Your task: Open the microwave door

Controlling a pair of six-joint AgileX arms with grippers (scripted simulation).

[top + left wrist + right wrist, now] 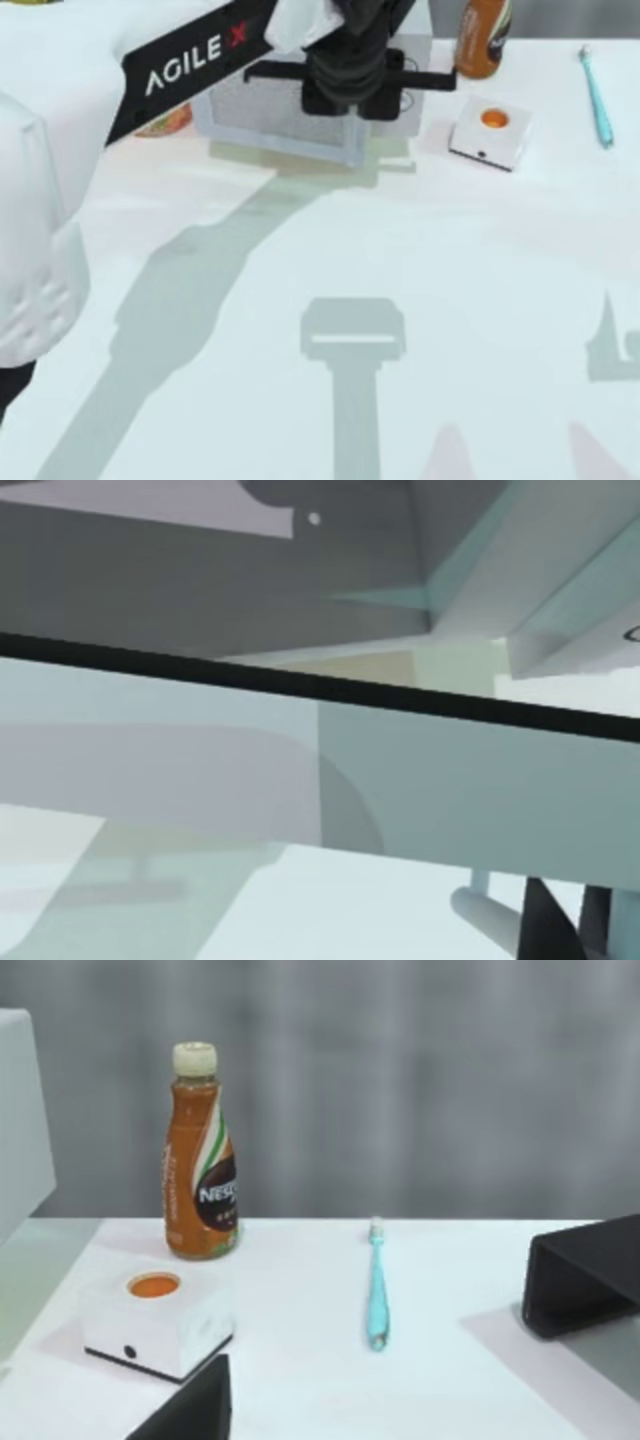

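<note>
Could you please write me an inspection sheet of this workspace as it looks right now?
Surface: white table, crossed by arm shadows.
Job's things: microwave at the far edge; microwave door with its mesh window faces the camera, looks swung out from the body.
Clutter: white cube with an orange hole, brown bottle, teal toothbrush, all right of the microwave; an orange item behind the left arm.
Grippers: left gripper at the microwave's front; right arm is out of the top view.
Cables: nothing seen.
Surroundings: grey backdrop.
</note>
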